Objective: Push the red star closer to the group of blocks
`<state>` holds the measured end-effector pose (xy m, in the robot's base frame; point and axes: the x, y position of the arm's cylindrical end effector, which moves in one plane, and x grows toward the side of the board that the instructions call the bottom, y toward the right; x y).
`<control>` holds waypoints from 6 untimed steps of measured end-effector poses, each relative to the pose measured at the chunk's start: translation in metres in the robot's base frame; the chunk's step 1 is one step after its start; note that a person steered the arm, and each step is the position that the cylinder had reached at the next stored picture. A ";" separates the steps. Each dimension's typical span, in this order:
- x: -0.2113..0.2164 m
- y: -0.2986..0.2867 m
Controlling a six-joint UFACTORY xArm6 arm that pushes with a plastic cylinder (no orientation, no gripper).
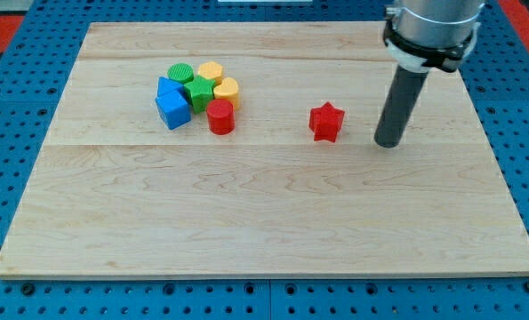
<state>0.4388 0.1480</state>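
Observation:
The red star (326, 122) lies alone on the wooden board (264, 213), right of centre. My tip (388, 142) rests on the board to the star's right, a short gap away, not touching it. The group of blocks sits at the upper left: a red cylinder (220, 116), a blue block (172, 109), another blue block (165, 87) behind it, a green star-like block (198, 92), a green cylinder (181, 73), a yellow block (211, 71) and a yellow cylinder (227, 89). They touch one another. The red star is well to the right of the red cylinder.
The board lies on a blue perforated surface (264, 302). The arm's grey and black body (433, 31) hangs over the board's upper right corner.

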 end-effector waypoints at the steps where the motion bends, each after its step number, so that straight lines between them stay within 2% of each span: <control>1: 0.000 -0.007; 2: -0.021 -0.007; 3: -0.021 -0.062; 4: -0.027 -0.090; 6: -0.044 -0.084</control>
